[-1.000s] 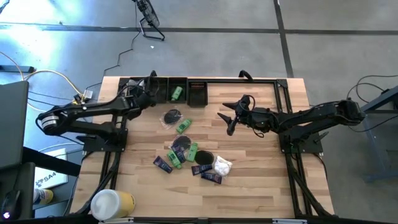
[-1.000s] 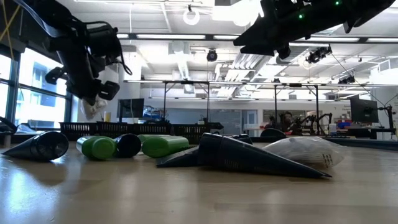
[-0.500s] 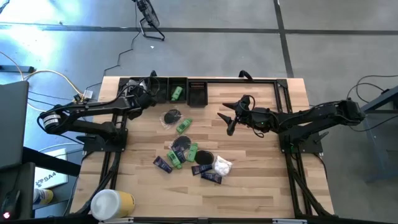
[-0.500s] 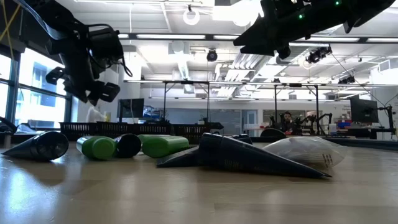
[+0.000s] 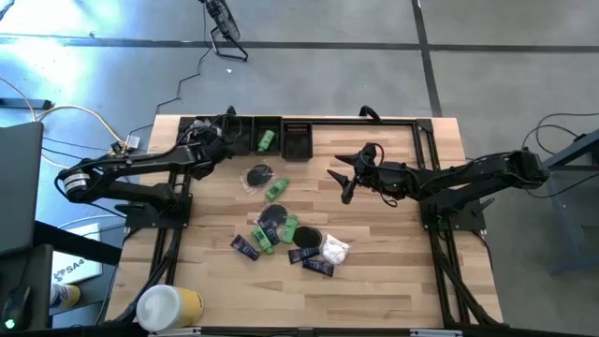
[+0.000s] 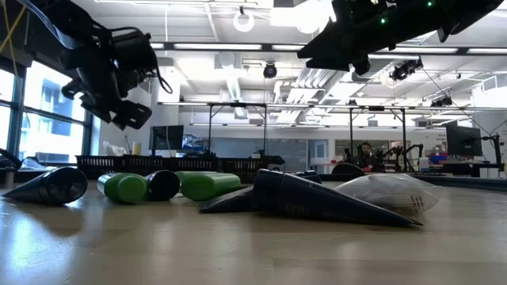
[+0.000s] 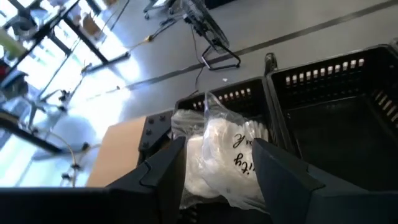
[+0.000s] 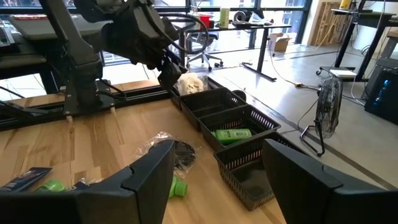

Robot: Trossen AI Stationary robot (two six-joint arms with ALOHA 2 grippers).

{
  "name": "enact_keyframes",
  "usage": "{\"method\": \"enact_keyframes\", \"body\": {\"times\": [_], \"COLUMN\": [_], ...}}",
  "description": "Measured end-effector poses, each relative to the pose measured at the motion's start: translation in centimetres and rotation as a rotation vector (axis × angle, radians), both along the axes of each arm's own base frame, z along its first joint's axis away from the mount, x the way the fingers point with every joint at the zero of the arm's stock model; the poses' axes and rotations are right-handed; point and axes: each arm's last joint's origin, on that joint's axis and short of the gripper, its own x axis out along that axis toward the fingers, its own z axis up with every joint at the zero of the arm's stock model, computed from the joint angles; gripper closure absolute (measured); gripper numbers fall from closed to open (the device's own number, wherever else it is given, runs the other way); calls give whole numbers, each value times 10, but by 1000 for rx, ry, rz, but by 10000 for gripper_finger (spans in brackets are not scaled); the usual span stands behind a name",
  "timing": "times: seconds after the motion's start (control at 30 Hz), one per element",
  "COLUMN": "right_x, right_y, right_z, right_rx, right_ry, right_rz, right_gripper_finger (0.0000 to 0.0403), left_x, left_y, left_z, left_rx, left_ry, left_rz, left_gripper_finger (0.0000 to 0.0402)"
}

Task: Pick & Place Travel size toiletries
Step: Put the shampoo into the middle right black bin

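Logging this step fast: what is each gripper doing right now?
Left gripper: open, white packet lying between its jaws in the bin.
Right gripper: open, empty.

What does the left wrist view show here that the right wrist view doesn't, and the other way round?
Only the left wrist view: black lettering on the white plastic-wrapped packet lying in the end bin, seen between the open left gripper's fingers. Only the right wrist view: a green bottle in another bin, a wrapped black disc on the table, and the left gripper from outside, above the packet. Both: the packet and the row of black bins.
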Motion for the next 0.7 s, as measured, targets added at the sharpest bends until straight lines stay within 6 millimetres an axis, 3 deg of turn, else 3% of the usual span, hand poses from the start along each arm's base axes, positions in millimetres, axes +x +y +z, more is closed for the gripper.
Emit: {"method": "enact_keyframes", "body": {"times": [0.4, 0.7], "right_x": [0, 0], "right_y": [0, 0], "right_z": [0, 0], "right_rx": [0, 0], "right_ry": [0, 0], "right_rz": [0, 0], "right_gripper_finger": [168, 168], "left_x": [2, 4], "left_y": [-1, -2], "left_z": [33, 33], "left_rx": [-2, -56], "left_ry": [-53, -95], "left_rz": [-142, -209], "left_gripper_finger": [225, 316]}}
